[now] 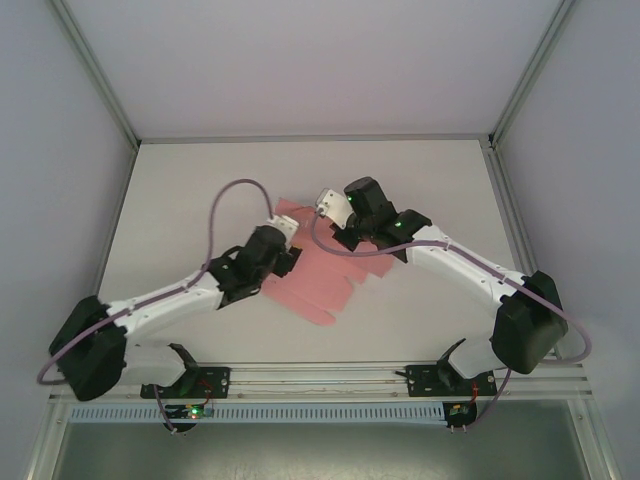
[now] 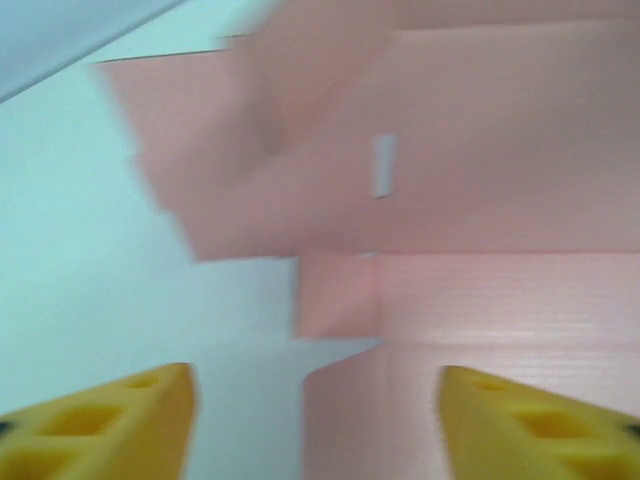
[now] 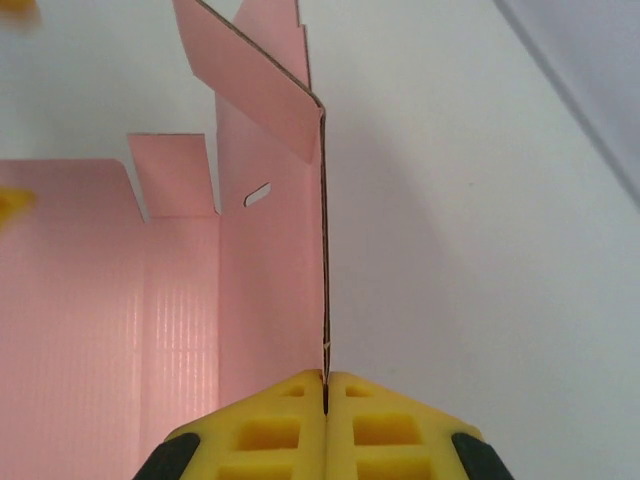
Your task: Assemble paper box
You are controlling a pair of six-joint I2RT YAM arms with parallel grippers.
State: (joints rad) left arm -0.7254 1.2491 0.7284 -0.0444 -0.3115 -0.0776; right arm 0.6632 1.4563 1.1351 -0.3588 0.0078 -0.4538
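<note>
Pink thin-card die-cut sheet (image 1: 322,278), part-folded, on the white table (image 1: 430,180) between the two hands. One wall panel (image 3: 270,290) stands on edge. Its thin rim runs straight ahead from the right hand (image 3: 325,385), whose yellow fingers (image 3: 385,425) are pressed shut on the rim's near end. The floor panel (image 3: 100,320) spreads to this hand's left, and a top flap (image 3: 255,85) leans over at the far end, beyond a small slot (image 3: 258,194). The left hand (image 2: 315,410) is spread wide and grips nothing. The sheet lies just ahead of it and beneath its right finger, with bare table beneath the left one. Judged from this, the right hand governs the upright wall. The next fold turns on the crease to its left, which the free left hand, facing it across the sheet, is placed to press.
</note>
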